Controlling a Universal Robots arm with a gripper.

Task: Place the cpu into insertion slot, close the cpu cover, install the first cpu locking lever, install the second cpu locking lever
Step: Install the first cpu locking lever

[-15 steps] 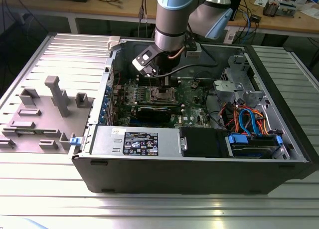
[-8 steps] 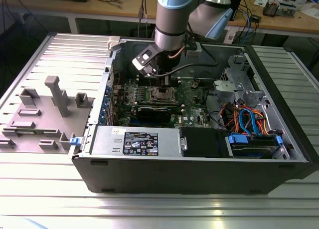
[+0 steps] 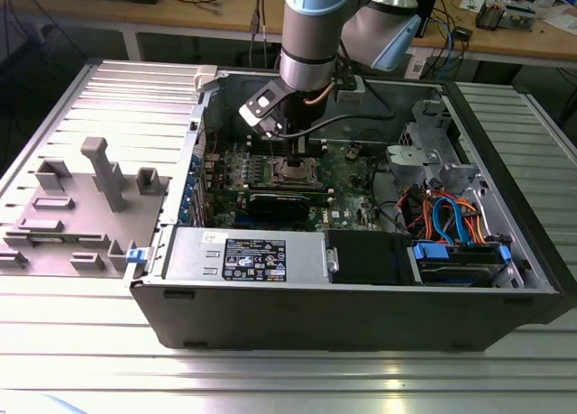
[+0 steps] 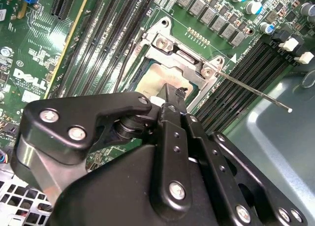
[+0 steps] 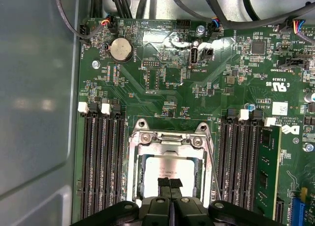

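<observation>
One small flat square cpu with a silvery-grey top [image 5: 167,171] lies in its slot on the green board [image 5: 162,78], inside the big black open computer case [image 3: 361,315]. One thin silvery metal cpu cover with a square window [image 5: 167,139] lies flat around it, so the chip shows through the window. One black gripper [image 5: 170,184] hangs over one edge of the chip. Its two fingers are pressed together with nothing between them, and I cannot tell if the tips touch the metal. I think the chip step is done and the cover step is at its end. I count two thin wire locking levers in the second wrist view. One long rod [image 4: 251,89] sticks out away from the slot, and one [image 4: 129,62] runs along the other side. Neither looks hooked down, so I think both lever steps are left. A lever is thin and springy, so moving it calls for a small, steady push down and under its hook.
</observation>
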